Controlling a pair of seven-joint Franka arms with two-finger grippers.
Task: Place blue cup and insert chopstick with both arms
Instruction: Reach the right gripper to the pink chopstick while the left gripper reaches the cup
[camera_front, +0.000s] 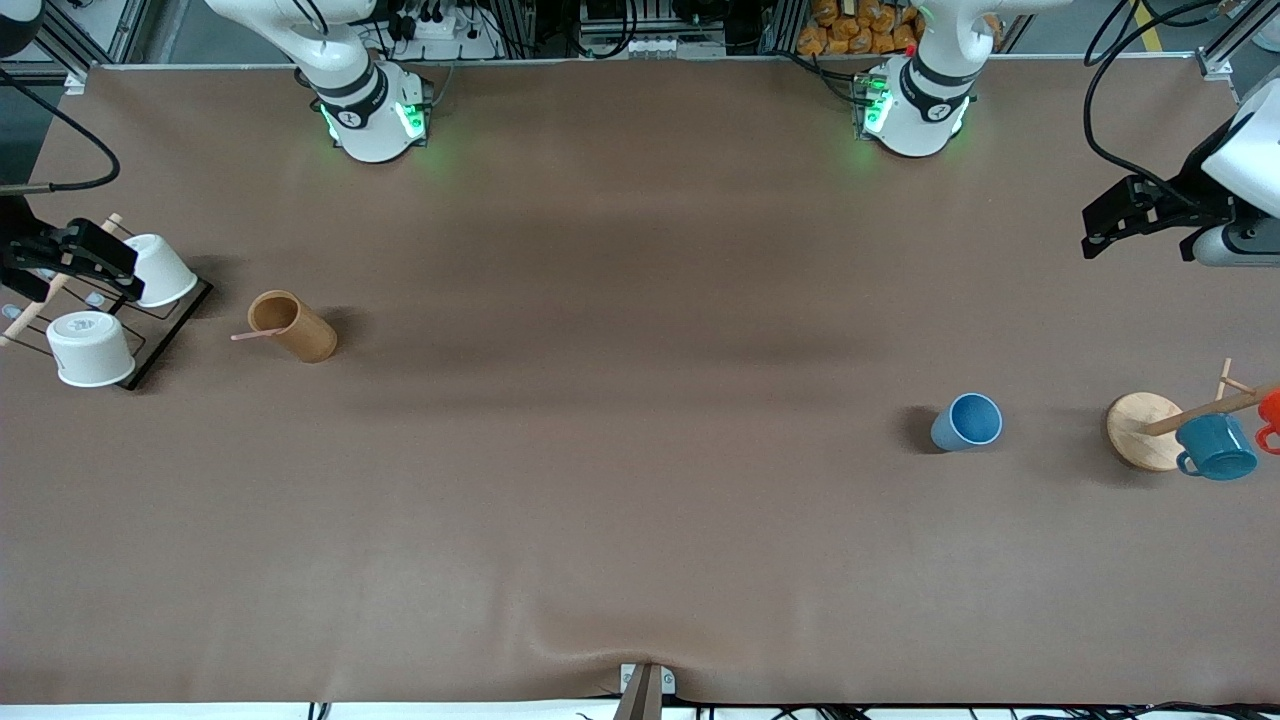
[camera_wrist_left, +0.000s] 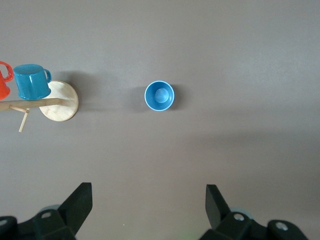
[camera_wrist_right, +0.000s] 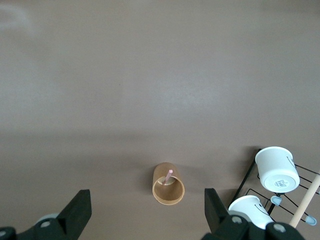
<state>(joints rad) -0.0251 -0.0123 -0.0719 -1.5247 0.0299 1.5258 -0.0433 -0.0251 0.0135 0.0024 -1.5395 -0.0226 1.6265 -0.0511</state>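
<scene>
The blue cup (camera_front: 968, 422) stands upright and empty on the table toward the left arm's end; it also shows in the left wrist view (camera_wrist_left: 160, 96). The pale pink chopstick (camera_front: 255, 335) stands in a brown wooden cylinder (camera_front: 293, 325) toward the right arm's end, and it shows in the right wrist view (camera_wrist_right: 169, 176) inside that cylinder (camera_wrist_right: 168, 192). My left gripper (camera_front: 1098, 230) hangs open and empty, high over the table's edge at the left arm's end (camera_wrist_left: 147, 210). My right gripper (camera_front: 118, 272) hangs open and empty over the white-cup rack (camera_wrist_right: 147, 210).
A mug tree with a round wooden base (camera_front: 1140, 430) holds a teal mug (camera_front: 1215, 447) and an orange mug (camera_front: 1270, 410) beside the blue cup. A black wire rack (camera_front: 165, 325) with two upturned white cups (camera_front: 90, 348) stands beside the wooden cylinder.
</scene>
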